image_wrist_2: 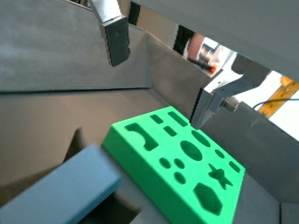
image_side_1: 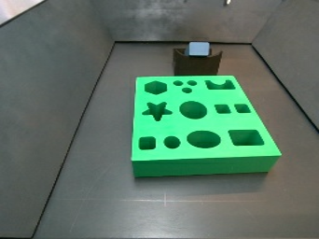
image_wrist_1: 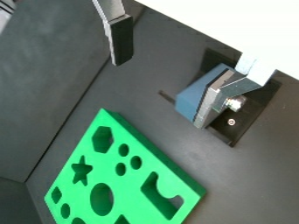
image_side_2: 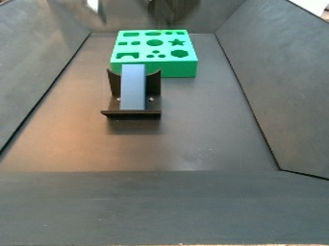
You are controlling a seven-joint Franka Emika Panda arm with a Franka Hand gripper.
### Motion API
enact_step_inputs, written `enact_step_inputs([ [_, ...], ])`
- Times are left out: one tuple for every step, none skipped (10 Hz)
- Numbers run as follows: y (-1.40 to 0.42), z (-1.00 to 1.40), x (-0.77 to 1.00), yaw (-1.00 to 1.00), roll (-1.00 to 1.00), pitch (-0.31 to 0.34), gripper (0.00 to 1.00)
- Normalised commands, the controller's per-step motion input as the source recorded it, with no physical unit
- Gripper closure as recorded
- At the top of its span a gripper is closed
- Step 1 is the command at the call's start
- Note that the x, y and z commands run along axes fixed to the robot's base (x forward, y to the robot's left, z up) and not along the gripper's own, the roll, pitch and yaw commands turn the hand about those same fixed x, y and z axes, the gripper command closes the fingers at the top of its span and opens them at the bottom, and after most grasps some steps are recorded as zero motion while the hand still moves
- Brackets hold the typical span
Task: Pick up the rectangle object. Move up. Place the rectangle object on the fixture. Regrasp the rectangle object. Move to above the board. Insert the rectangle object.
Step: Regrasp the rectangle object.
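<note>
While side views mostly miss it, claw [image_wrist_1: 176, 66] hangs released above rect. object [image_wrist_1: 195, 94], prob. on fixture [image_side_2: 131, 106].

My gripper [image_wrist_1: 176, 66] — fingertips only in both wrist views, mostly cropped out of both side views.

Gripper [image_wrist_1: 176, 74] with 2 flat silver finger plates, dark pads [image_wrist_1: 119, 42], small screw holes.

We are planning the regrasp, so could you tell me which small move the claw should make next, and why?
Probably lower the open claw toward the rectangle object. The block rests on the fixture, nothing is between the fingers, and the board holes are empty.
</note>
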Motion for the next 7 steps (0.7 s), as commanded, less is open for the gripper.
enact_step_inputs([
  [-0.39, 0.14, -0.04, 0.01, 1.00, 0.029, 0.00],
  [-0.20, -0.01, -0.02, 0.01, 1.00, 0.026, 0.00],
  [-0.03, 0.01, -0.01, 0.01, 1.00, 0.026, 0.00],
  [-0.02, 0.03, -0.02, 0.01, 1.00, 0.024, 0.00],
  [-0.04, 0.01, -0.02, 0.01, 1.00, 0.020, 0.00],
  [-0.03, 0.01, -0.03, 0.01, 1.00, 0.013, 0.00],
  [-0.02, 0.02, -0.03, 0.01, 1.00, 0.010, 0.00],
])
